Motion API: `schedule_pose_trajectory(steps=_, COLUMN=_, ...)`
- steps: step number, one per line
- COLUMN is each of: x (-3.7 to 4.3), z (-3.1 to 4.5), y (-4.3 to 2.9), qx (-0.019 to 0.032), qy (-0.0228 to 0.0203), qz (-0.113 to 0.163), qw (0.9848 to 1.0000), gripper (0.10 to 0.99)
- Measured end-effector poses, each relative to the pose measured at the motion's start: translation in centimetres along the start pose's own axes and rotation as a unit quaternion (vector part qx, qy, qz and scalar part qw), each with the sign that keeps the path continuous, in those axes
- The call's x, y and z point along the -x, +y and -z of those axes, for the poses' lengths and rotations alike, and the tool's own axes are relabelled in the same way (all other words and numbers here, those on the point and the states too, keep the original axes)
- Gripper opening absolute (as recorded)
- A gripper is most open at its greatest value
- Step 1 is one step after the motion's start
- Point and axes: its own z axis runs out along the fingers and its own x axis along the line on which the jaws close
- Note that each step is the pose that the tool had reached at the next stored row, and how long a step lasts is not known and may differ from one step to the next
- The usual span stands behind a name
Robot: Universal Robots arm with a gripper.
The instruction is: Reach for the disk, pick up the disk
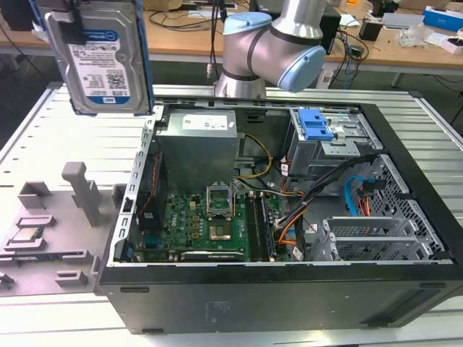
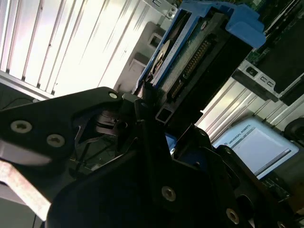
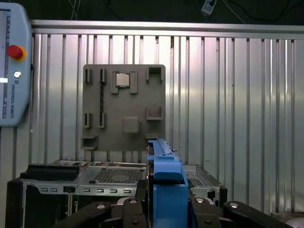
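The disk (image 1: 105, 65), a silver-grey hard drive with a white-and-blue label and blue side rails, hangs upright high above the slatted table at the exterior view's upper left. My gripper (image 1: 72, 25) is shut on its upper part, a black finger lying over the label. In the second wrist view the disk (image 2: 199, 52) shows edge-on with its connector side and blue rails, clamped between the black fingers (image 2: 142, 118). In the first wrist view a blue rail of the disk (image 3: 164, 185) stands between the gripper's black linkages, far above the table.
An open computer case (image 1: 239, 289) lies in the middle of the table, with a blue latch on its metal drive cage (image 1: 316, 126). A grey fixture plate (image 3: 124, 107) carrying a small square processor chip (image 3: 121, 80) lies beside it. A teach pendant (image 3: 14, 66) rests on the table. The arm's base (image 1: 268, 50) stands behind the case.
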Motion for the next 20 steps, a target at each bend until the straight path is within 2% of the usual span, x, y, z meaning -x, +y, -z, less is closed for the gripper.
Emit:
schedule_pose_trajectory(steps=3, x=-0.02, z=0.05, y=-1.12, qx=0.0001, qy=0.0, qz=0.0, qw=1.0, gripper=0.369)
schedule_pose_trajectory(steps=4, x=-0.03, z=0.07, y=-1.76, qx=0.0001, qy=0.0, qz=0.0, qw=1.0, gripper=0.369)
schedule_pose_trajectory(steps=9, x=-0.05, z=0.14, y=-3.59, qx=0.0001, qy=0.0, qz=0.0, qw=1.0, gripper=0.369)
schedule_pose_trajectory(steps=13, x=-0.07, z=0.22, y=-5.43, qx=0.0003, qy=0.0, qz=0.0, qw=1.0, gripper=0.369)
schedule_pose_trajectory(steps=20, x=-0.08, z=0.32, y=-7.96, qx=0.0003, qy=0.0, qz=0.0, qw=1.0, gripper=0.369)
